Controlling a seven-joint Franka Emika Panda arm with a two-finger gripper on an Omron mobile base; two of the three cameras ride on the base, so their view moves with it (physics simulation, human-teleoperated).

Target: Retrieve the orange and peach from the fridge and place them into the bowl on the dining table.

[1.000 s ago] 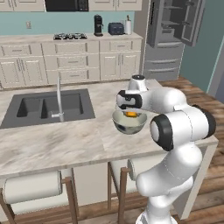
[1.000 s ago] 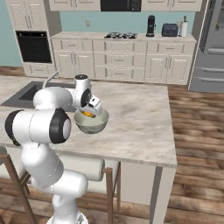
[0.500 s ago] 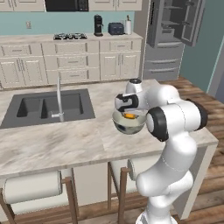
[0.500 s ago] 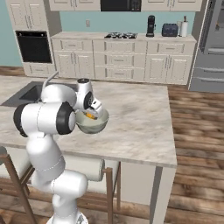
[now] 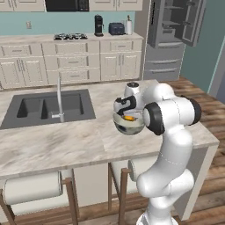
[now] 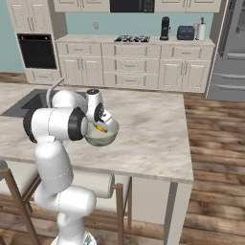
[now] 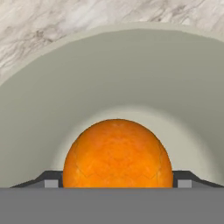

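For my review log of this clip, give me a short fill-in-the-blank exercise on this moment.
1. The orange is held at the ____.
2. The bowl stands on the dining table, to the right of its built-in ____.
3. The hand hangs over the bowl with its fingers ____ on the orange.
4. One fridge door stands ____.

Missing words: bowl; sink; closed; open

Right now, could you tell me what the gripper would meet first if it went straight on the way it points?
Most likely the round orange fruit gripped between its fingertips, held at the grey-green bowl; depth is unclear.

Orange [image 7: 117, 153] held at grey-green bowl [image 7: 87, 87]; bowl on marble dining table [image 5: 66, 145]
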